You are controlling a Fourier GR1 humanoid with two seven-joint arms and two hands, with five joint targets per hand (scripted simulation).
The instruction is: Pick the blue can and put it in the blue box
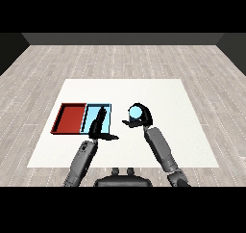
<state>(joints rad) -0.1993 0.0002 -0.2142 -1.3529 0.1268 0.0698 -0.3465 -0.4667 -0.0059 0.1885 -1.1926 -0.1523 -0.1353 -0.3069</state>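
The blue can [136, 113] is in my right hand [142, 117], whose fingers curl round it, to the right of the trays over the white table. The light blue tray [106, 108] lies left of the can, with the red tray [70, 118] at its left side. My left hand [97, 127] reaches over the light blue tray's near part, its fingers straight and its thumb pointing right. It holds nothing.
The white table [163, 95] spreads on to the right and behind the trays. Both grey forearms come in from the lower edge, the right one [161, 150] slanting up to the can.
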